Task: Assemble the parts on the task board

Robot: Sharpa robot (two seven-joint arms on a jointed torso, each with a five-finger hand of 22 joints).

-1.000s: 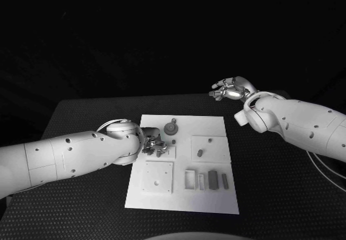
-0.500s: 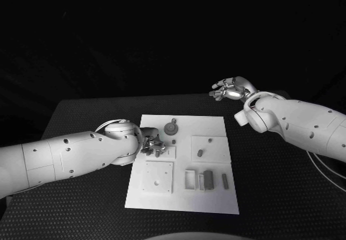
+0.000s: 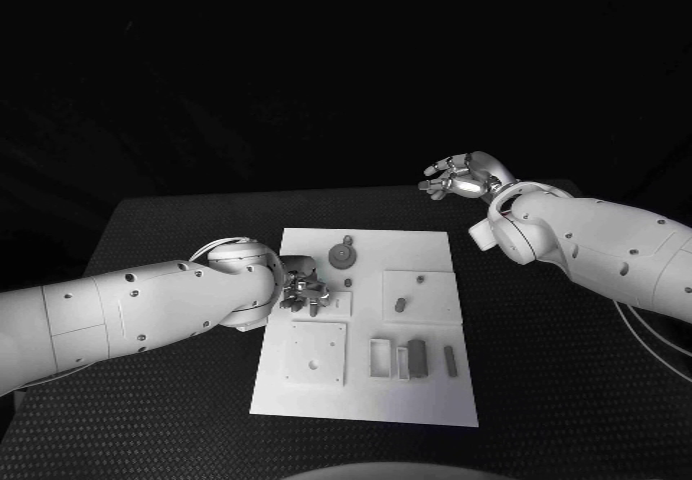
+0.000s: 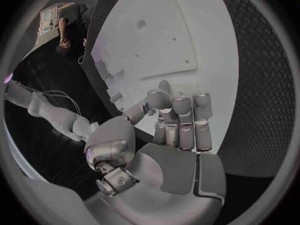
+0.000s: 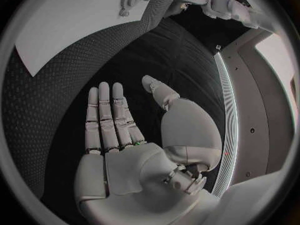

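The left hand (image 3: pixel 303 285) hangs low over the left part of the task board (image 3: pixel 368 400), near its middle row. In the left wrist view its fingers (image 4: pixel 181 120) lie side by side, bent slightly down toward the white plate, with the thumb tip brought in against the index fingertip; whether they pinch a part or just touch the board I cannot tell.

The right hand (image 3: pixel 464 178) is raised beyond the far right corner of the board, well apart from it, above the black bench (image 3: pixel 562 380). Its fingers (image 5: pixel 106 117) are straight and close together, the thumb spread wide, and nothing is in the palm.

On the board, a round gear-like part (image 3: pixel 342 256) lies near the far edge, just beyond the left hand. A small peg (image 3: pixel 400 304) stands on the square block right of centre. Slim dark parts (image 3: pixel 418 358) lie by the near-row slots.
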